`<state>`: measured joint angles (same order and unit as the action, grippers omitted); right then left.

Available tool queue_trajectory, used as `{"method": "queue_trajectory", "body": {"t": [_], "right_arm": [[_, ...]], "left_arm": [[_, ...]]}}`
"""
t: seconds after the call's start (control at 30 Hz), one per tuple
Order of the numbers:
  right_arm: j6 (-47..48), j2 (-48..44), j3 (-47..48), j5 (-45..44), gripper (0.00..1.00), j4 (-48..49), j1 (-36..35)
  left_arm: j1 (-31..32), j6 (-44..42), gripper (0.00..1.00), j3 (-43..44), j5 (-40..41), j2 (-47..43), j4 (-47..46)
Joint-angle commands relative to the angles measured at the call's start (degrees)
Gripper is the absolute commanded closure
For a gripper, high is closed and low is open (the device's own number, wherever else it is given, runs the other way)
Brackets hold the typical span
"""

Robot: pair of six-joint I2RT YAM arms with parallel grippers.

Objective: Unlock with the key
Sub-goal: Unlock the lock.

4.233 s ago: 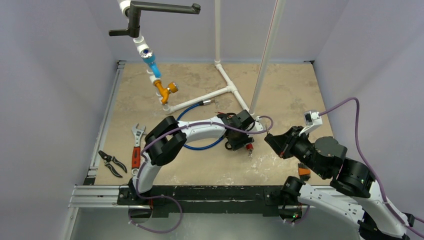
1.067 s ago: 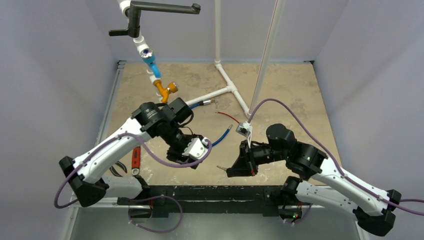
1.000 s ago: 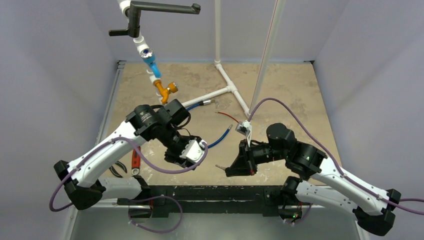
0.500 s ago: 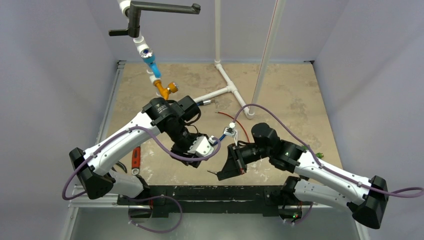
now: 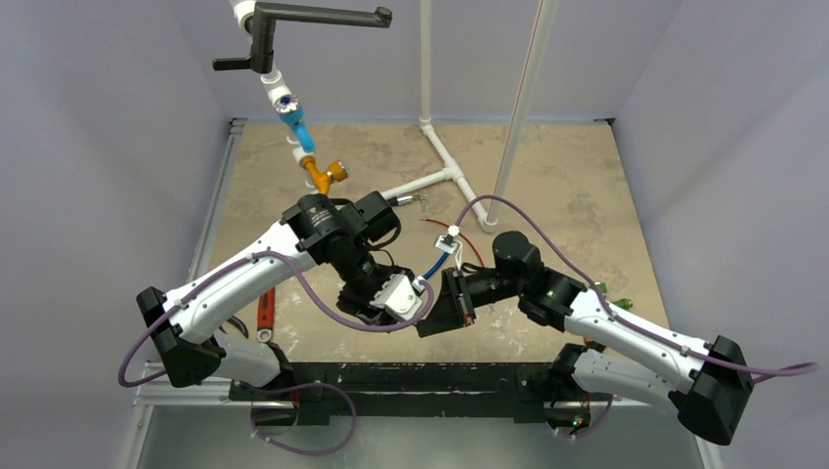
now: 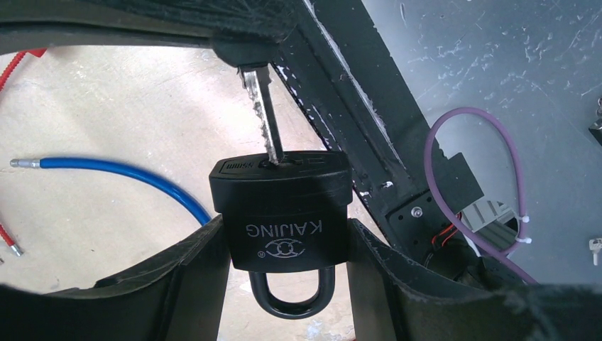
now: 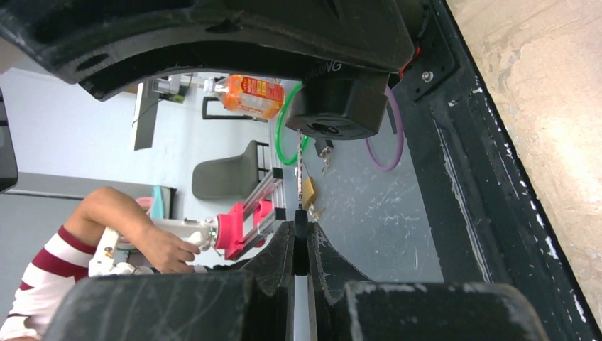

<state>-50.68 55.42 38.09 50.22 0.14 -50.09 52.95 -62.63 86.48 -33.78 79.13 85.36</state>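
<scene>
Clamping the KAIJING padlock (image 6: 280, 213) by its sides, my left fingers (image 6: 192, 284) hold it off the table (image 5: 547, 166), keyway (image 6: 273, 162) outward for alignment; my right fingers (image 7: 273, 266) pinch the key (image 6: 264, 124), its tip in the keyway.

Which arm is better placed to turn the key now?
Right. The right end effector pinches the key, its blade in the padlock keyhole; the left end effector only clamps the lock body.
</scene>
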Motion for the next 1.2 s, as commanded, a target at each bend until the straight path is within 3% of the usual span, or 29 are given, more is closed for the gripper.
{"method": "queue_trajectory", "body": {"t": [0.0, 0.27, 1.17], "right_arm": [[-6.3, -0.72, -2.51, 2.97, 1.0, 11.09, 0.51], [-12.86, -1.61, -6.66, 3.51, 1.0, 17.95, 0.49], [-18.16, 2.79, -9.31, 0.7, 1.0, 24.42, 0.51]], "left_arm": [[0.49, -1.24, 1.0, 2.36, -0.87, -0.74, -0.86], [0.49, -0.14, 1.0, 1.42, 1.21, -1.09, -2.04], [1.06, 0.85, 1.0, 2.82, 1.58, -1.41, -2.66]]}}
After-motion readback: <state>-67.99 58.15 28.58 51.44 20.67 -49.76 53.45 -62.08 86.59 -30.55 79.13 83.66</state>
